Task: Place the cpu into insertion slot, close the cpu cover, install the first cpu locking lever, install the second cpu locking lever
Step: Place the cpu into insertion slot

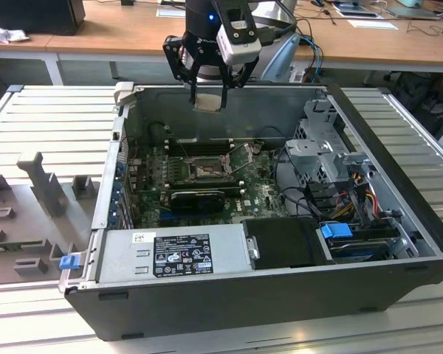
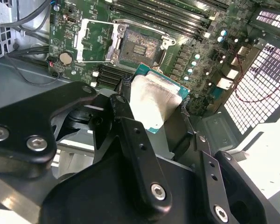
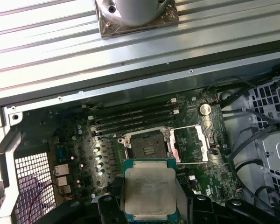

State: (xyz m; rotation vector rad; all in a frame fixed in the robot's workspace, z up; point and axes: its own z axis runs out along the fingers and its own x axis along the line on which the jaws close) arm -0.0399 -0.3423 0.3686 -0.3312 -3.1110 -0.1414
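**Exterior view.** My pincer [image 1: 208,96] hangs above the open computer case [image 1: 399,155], over the insertion slot and clear of the motherboard [image 1: 262,195] below. It is closed on the cpu [image 1: 207,102], which is gripped by two opposite edges. The case lies on its side on a ribbed metal tabletop [image 1: 52,118], with the power supply [image 1: 173,251] along its near wall.

**Wrist views.** In both wrist views the cpu [image 3: 148,189] [image 2: 151,100] sits between my fingers [image 2: 126,116], with its pale silver-grey metal top turned to the cameras and a green rim showing around it. It is well apart from the board. The insertion slot [image 3: 148,147] [image 2: 140,49] holds nothing, and its dull pin field is exposed inside the dark frame. The cpu cover [image 3: 190,144] [image 2: 95,42] is swung open on its hinge and lies just beside the slot, green board showing through its square window. The long black memory slots [image 3: 135,114] run along the slot's other side, between it and the case wall.
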